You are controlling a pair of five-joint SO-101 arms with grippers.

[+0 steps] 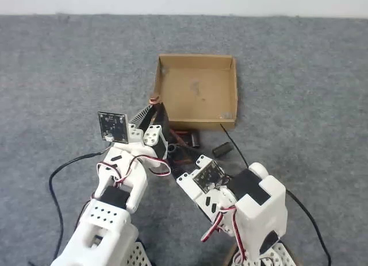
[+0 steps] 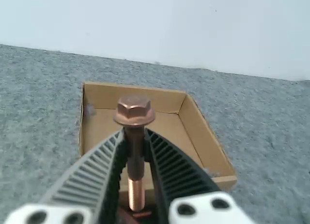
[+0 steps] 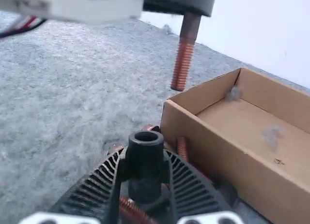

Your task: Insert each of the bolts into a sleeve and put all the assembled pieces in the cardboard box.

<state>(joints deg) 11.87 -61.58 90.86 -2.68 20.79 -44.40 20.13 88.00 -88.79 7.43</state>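
In the high view, the right arm's own wrist housing leaves its gripper in view, and the pile of parts between the two arms is partly hidden by them. From the left wrist, the lower tip of the copper-coloured hex-headed bolt [image 2: 134, 112] is in full view. The left gripper [image 2: 134, 133] is clamped on this bolt's shank, its ribbed black jaws only a shank's width apart. The bolt stands upright, head up, above the grey carpet [image 1: 299, 76] just beside the near left corner of the brown open-topped cardboard box [image 1: 196, 58]. The right gripper [image 3: 144, 156] grips a black cylindrical sleeve [image 3: 144, 168] around its sides, bore facing up. The held bolt's threaded end hangs above and beyond the sleeve, apart from it. Loose copper bolts [image 3: 181, 149] lie on the carpet against the box's near wall, and two more black sleeves [image 1: 222, 149] lie near them. The box's floor carries small tufts of grey fluff [image 3: 271, 134].
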